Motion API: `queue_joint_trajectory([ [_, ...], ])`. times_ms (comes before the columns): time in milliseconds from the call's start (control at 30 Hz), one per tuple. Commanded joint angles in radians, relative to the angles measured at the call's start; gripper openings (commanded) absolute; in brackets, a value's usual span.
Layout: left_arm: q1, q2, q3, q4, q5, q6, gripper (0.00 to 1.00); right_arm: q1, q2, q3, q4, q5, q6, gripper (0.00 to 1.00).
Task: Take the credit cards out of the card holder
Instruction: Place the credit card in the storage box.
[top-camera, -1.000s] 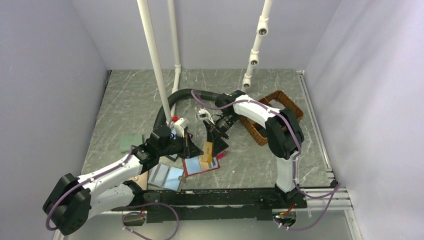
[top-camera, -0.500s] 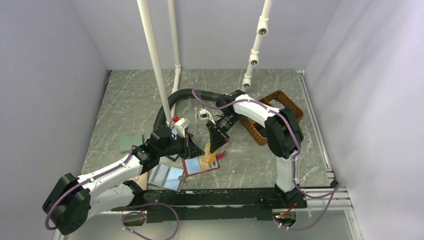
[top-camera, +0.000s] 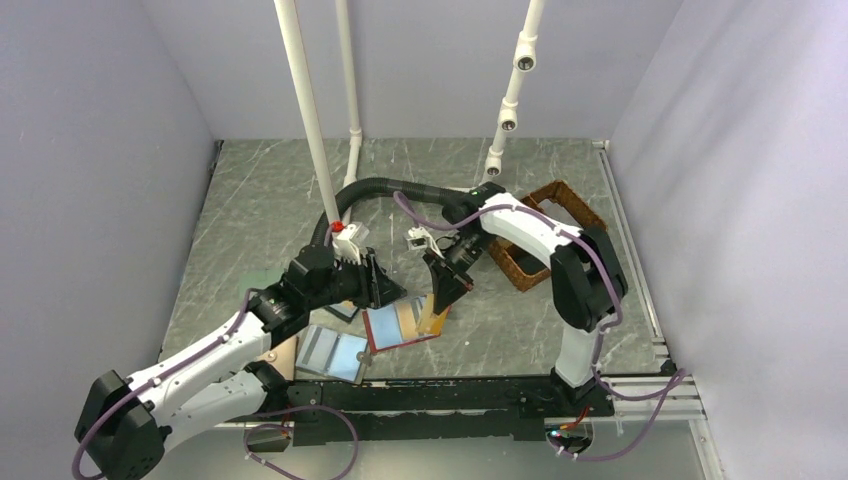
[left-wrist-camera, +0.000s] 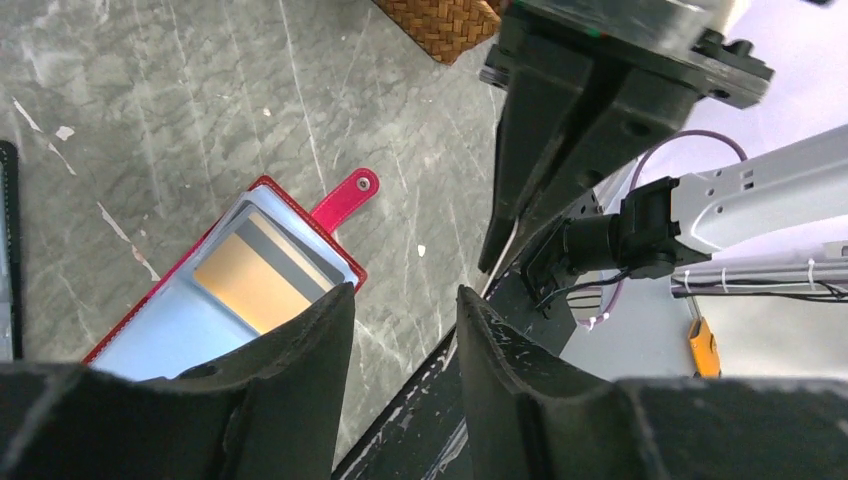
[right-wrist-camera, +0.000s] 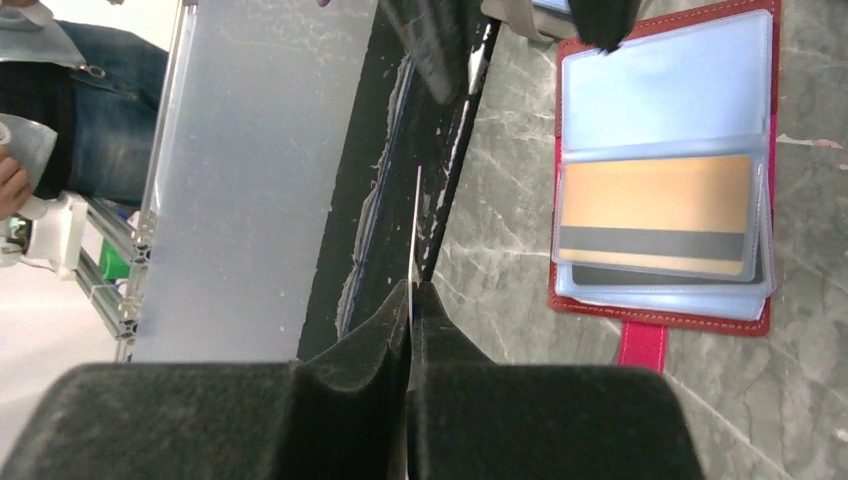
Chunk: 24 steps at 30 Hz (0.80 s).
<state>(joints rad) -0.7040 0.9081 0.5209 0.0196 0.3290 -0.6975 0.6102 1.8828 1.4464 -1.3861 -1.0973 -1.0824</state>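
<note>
Our right gripper (top-camera: 447, 295) pinches one card (right-wrist-camera: 417, 220) edge-on. Our left gripper (left-wrist-camera: 402, 295) stands narrowly parted. The card holder (right-wrist-camera: 662, 90) lies open on the table (top-camera: 260, 200), seven o'clock from our right gripper, a tan card (right-wrist-camera: 655, 195) inside.

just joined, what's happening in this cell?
The right gripper is shut on a thin tan card, holding it beside the open red card holder that lies on the table. The left gripper is open and hovers over one end of the holder; it does not touch it. A tan card with a grey stripe sits in a clear sleeve with a darker card under it, so the emptying is not done.
</note>
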Motion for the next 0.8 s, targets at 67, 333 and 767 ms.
queue_joint_trajectory([
  [67,0.003,-0.029,0.097,-0.153,-0.047,0.035,0.48,-0.055,-0.132,-0.065,0.011,0.017,-0.074,0.00],
  [333,0.004,-0.072,0.098,-0.168,-0.094,0.075,0.51,-0.284,-0.244,-0.133,0.016,-0.039,-0.068,0.00],
  [767,0.008,0.046,0.219,-0.185,-0.185,0.177,0.79,-0.727,-0.368,-0.087,0.131,-0.065,0.138,0.00],
])
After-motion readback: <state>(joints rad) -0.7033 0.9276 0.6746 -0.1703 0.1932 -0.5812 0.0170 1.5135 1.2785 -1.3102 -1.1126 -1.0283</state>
